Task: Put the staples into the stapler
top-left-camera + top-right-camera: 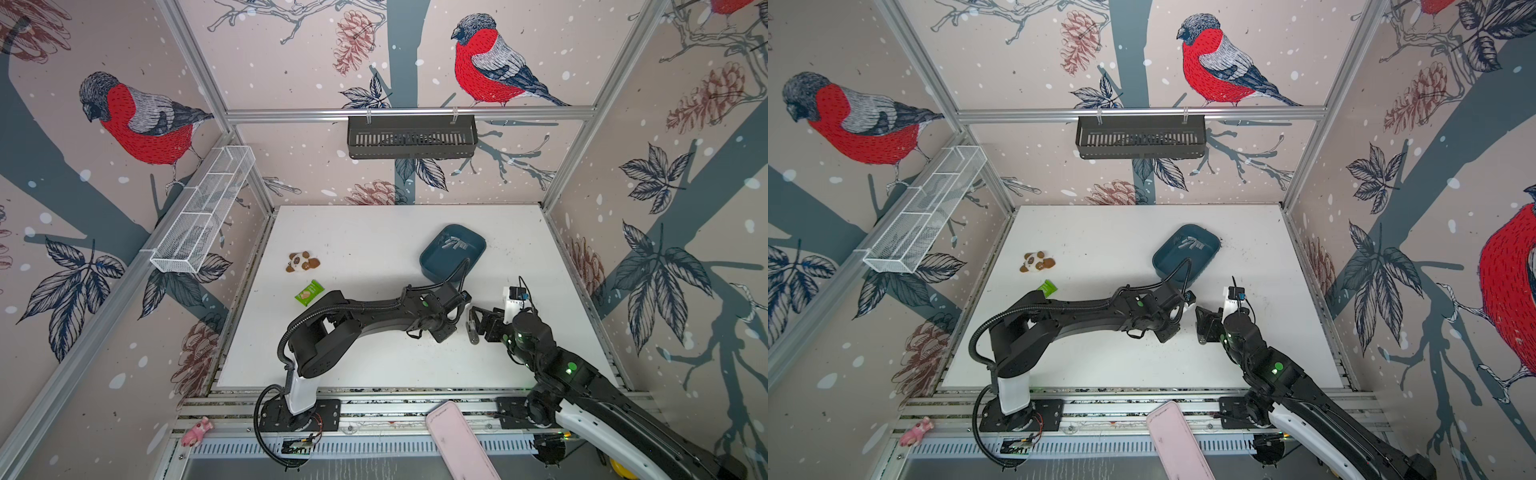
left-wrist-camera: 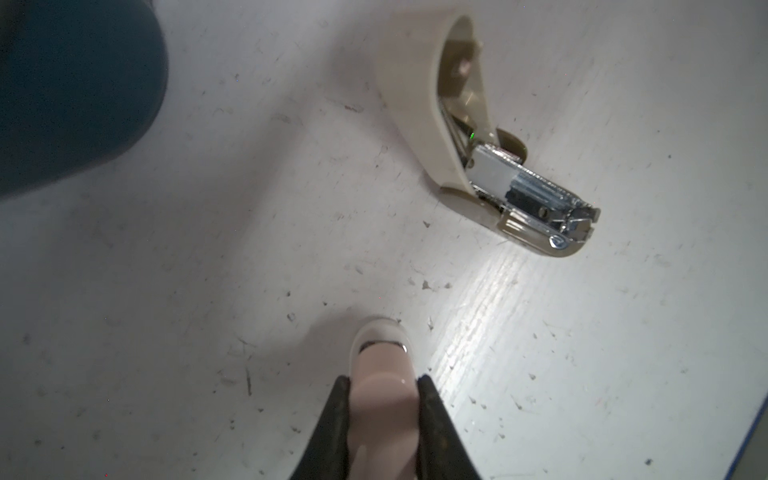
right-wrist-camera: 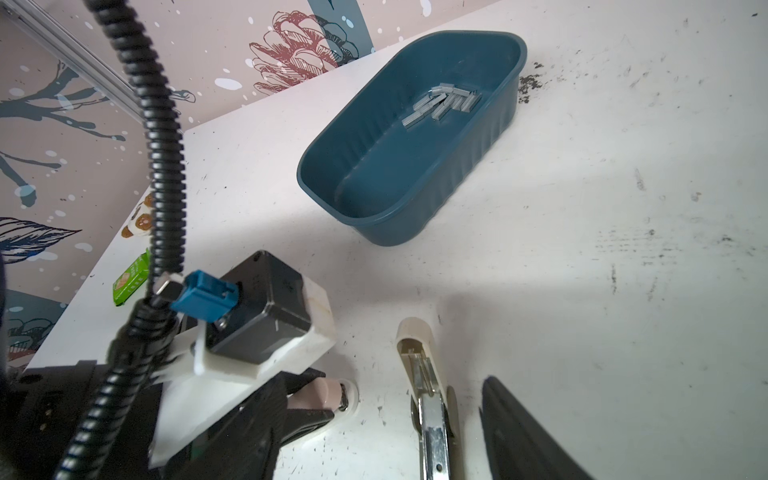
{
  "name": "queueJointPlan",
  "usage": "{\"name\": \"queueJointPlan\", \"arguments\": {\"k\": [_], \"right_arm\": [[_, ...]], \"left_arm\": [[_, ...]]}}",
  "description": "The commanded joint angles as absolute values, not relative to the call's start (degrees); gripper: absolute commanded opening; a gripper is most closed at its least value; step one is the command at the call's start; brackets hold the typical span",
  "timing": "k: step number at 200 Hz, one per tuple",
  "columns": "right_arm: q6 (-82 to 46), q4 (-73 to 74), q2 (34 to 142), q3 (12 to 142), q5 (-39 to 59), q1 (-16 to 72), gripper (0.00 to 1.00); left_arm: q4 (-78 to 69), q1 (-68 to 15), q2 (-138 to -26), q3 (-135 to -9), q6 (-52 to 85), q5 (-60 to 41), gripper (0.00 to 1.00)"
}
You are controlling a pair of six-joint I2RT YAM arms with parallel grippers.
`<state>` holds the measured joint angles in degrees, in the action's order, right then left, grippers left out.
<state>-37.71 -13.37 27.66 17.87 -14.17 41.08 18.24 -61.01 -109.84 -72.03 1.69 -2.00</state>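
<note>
White table [image 2: 166, 291]; left gripper [image 2: 384, 381] clamps pink stapler [image 2: 380, 360].

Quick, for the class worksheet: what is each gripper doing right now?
Left gripper: closed on the small pale pink plastic stapler.
Right gripper: open, at the opened cream plastic stapler, not gripping it.

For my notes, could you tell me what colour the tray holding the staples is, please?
The tray is dark teal, clearest in the right wrist view.
</note>
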Motion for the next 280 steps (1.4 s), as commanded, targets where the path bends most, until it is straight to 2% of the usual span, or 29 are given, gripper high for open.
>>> {"name": "queueJointPlan", "arguments": {"k": [1, 97, 168, 196, 239, 280], "right_arm": [[-37.88, -12.66, 27.66, 17.84, -14.86, 40.99, 0.74], [-38.09, -12.8, 31.26, 22.46, -7.52, 40.68, 0.76], [-40.01, -10.23, 30.9, 22.79, 1.31, 40.64, 0.78], [-40.18, -5.91, 33.13, 22.51, 6.37, 40.77, 0.79], [-40.25, -2.05, 37.3, 23.13, 9.05, 41.21, 0.79], [-41.2, 1.86, 41.68, 23.54, 11.83, 41.56, 0.79]], "left_arm": [[18.09, -61.08, -108.96, -72.11, 2.41, -2.99, 0.18], [10.31, -55.4, -95.0, -60.34, 7.8, -10.0, 0.15], [8.26, -54.58, -83.08, -55.46, 9.38, -8.9, 0.15], [7.87, -54.57, -79.23, -53.7, 10.46, -7.51, 0.16], [6.1, -54.23, -73.7, -49.18, 12.86, -3.73, 0.16], [4.42, -52.0, -70.89, -46.13, 13.11, -6.2, 0.16]]}}
